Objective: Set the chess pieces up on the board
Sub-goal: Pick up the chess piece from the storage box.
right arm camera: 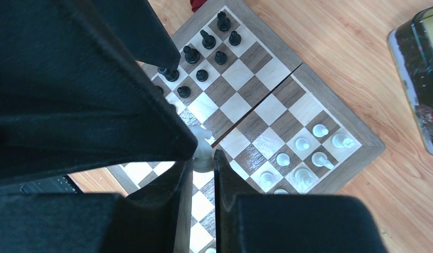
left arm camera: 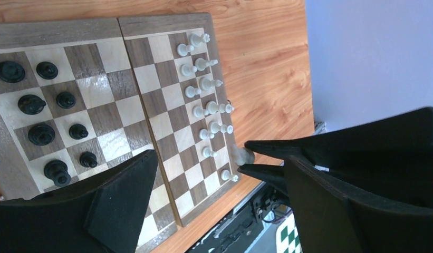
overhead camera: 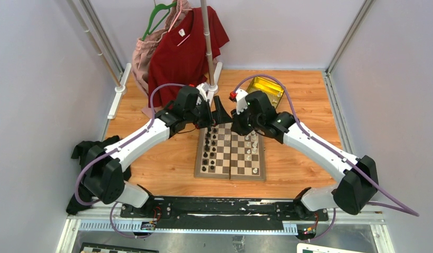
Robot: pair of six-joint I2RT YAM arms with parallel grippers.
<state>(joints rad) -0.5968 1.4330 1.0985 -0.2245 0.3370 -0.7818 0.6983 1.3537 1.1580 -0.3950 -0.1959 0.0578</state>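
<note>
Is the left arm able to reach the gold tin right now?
Probably not easily: the right arm's wrist sits between the left fingers and the tin, crowding the straight path.

— How is the light?
— Bright and even, seemingly from overhead. The arms cast only faint, soft shadows on the table.
— Any glare?
— A pale sheen lies on a few squares of the board in the left wrist view, and the gold tin glints in the top view.
— And focus?
— Close parts suffer. The left gripper, spread wide, shows as flat black with soft edges. The right gripper fills the bottom of its own view, nearly featureless, and the white piece pinched in it looks washed out and blurred.
— The top view?
— Sharp enough, but the figures are too small to resolve, and the walls lean outward.
</note>
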